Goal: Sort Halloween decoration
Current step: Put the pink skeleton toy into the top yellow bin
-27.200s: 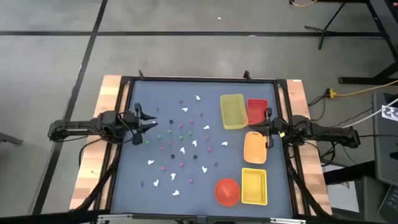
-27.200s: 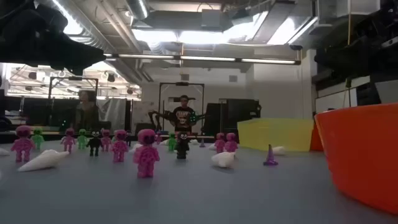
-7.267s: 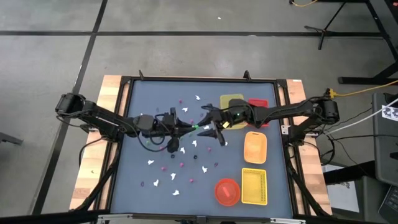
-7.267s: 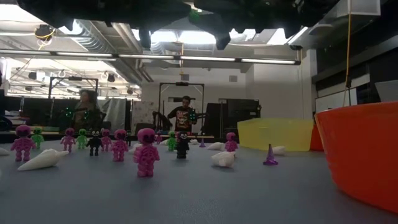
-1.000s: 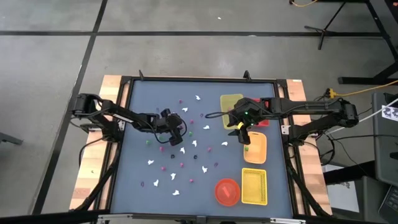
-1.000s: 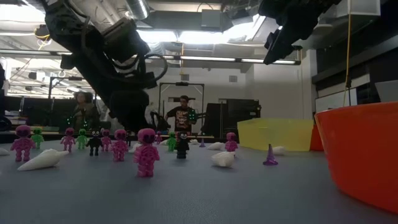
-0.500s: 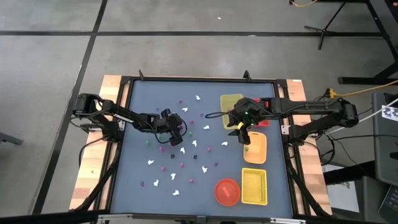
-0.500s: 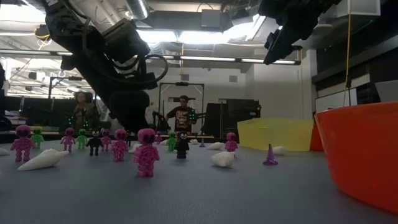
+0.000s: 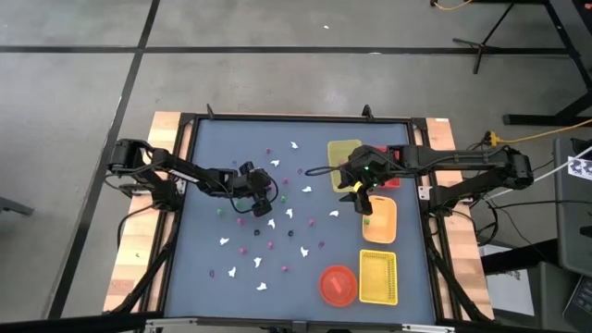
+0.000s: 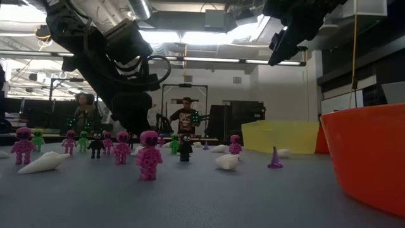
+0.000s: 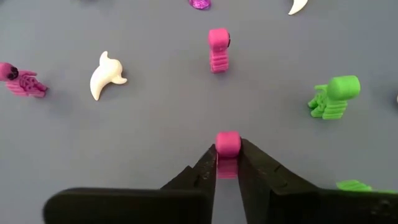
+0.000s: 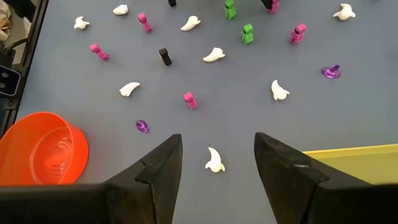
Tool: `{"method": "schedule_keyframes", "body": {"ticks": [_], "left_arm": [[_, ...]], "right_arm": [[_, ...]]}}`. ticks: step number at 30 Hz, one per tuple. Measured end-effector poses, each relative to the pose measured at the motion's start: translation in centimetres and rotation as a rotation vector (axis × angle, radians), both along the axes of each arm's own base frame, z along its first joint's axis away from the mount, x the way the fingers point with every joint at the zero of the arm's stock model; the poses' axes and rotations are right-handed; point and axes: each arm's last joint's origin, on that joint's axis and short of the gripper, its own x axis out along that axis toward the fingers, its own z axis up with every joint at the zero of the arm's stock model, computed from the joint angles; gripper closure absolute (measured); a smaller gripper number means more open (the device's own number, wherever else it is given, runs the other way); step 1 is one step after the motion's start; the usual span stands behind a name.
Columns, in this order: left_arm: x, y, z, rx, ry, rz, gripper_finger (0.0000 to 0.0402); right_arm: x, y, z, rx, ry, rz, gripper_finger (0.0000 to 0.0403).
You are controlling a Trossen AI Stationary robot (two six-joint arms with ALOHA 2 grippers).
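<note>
Seen from its own wrist camera, the left gripper (image 11: 228,163) is closed on a small pink figure (image 11: 227,144), its two dark fingers (image 11: 205,169) pinching the piece's lower body so that only the rounded pink head shows above them. The figure sits right between the fingertips, upright on the grey table (image 11: 143,124), so the coming move looks like a straight lift. Beyond it stand another pink figure (image 11: 218,49), a green figure (image 11: 333,97) and a white ghost (image 11: 105,74) lying flat. From above, the rest of the pieces are scattered mid-table around this gripper. The right gripper (image 12: 216,163) hangs with fingers wide apart and empty near the yellow tray (image 9: 346,166). The held figure's legs are hidden.
</note>
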Motion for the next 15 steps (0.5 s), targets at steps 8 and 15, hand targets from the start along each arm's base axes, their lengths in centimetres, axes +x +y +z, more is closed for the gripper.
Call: {"method": "schedule_keyframes", "body": {"ticks": [8,15], "left_arm": [[0.0,0.0,0.0,0.0,0.0,0.0,0.0383],[0.0,0.0,0.11,0.0,-0.005,0.0,0.0383]], "right_arm": [[-0.01,-0.01,0.01,0.0,0.0,-0.001,0.0205],[-0.01,-0.01,0.01,0.0,0.0,0.0,0.0205]]}}
